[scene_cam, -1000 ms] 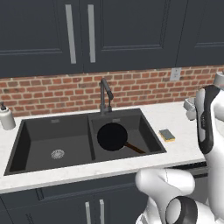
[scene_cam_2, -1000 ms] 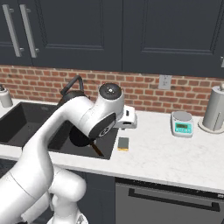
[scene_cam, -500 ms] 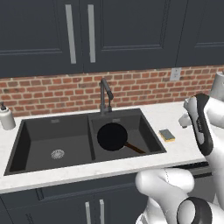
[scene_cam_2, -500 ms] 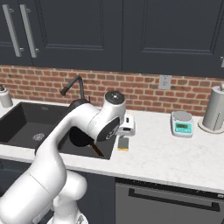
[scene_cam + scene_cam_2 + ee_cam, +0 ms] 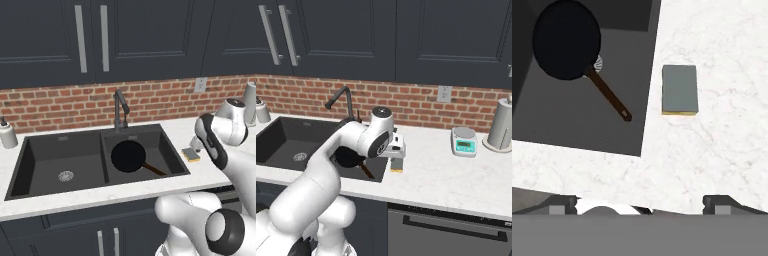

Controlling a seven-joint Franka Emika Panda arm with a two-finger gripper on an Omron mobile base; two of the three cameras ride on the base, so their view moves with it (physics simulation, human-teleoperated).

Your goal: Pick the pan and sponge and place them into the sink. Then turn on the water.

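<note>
The black pan (image 5: 128, 156) lies in the smaller right basin of the dark sink (image 5: 50, 150), its brown handle pointing toward the front right corner. In the hand view the pan (image 5: 567, 40) lies at upper left inside the sink (image 5: 557, 125). The yellow sponge (image 5: 190, 154), green layer up, rests on the white counter just right of the sink. My gripper (image 5: 397, 160) hangs open above the counter near the sponge (image 5: 396, 169), not touching it. In the hand view the sponge (image 5: 680, 90) lies ahead of my gripper (image 5: 641, 205), whose fingertips (image 5: 719, 202) stand wide apart.
A dark faucet (image 5: 120, 107) stands behind the sink's divider. A soap dispenser (image 5: 7, 134) is on the counter at far left. A small scale (image 5: 464, 140) and a paper towel roll (image 5: 502, 124) stand at the back right. Brick wall and dark cabinets are behind.
The hand has lowered toward the sponge on the counter. The pan and sponge have not moved.
</note>
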